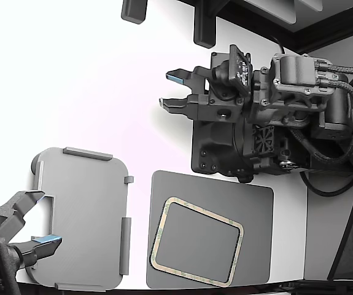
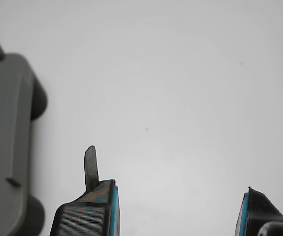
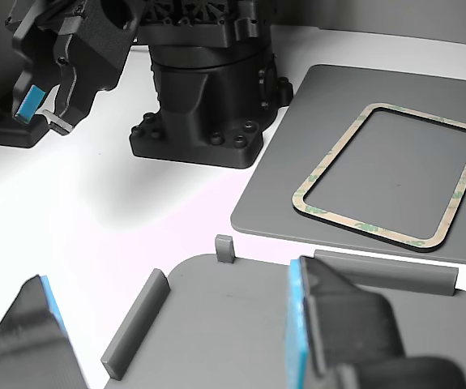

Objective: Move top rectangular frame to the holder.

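Two fingers of the gripper (image 2: 178, 211) stand wide apart with nothing between them, over bare white table (image 1: 90, 86). Its wrist view catches an edge of the holder (image 2: 6, 142). Across the exterior view, the frame (image 1: 197, 241) lies flat on the dark mat (image 1: 250, 203) (tilted slightly), just right of the holder (image 1: 84, 215), not touching it.

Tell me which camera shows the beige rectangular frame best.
The exterior view: the whole frame shows from above, lying flat on the dark grey mat. The other view shows it complete too, but at a slant. The wrist view misses it.
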You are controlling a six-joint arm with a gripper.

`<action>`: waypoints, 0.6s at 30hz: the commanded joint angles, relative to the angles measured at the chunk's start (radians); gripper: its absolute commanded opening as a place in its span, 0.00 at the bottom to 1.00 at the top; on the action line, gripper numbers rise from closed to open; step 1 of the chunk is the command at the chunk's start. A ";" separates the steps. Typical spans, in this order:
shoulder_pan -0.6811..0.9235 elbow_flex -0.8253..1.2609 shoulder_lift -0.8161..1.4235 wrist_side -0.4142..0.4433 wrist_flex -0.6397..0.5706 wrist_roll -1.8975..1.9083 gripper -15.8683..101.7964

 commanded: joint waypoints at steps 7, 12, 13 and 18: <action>-0.015 -0.029 0.018 -0.049 -0.009 -0.032 0.97; -0.015 -0.066 -0.025 -0.051 -0.011 -0.034 0.98; -0.015 -0.094 -0.048 -0.052 -0.011 -0.035 0.98; 0.011 -0.262 -0.199 -0.097 -0.011 -0.106 0.98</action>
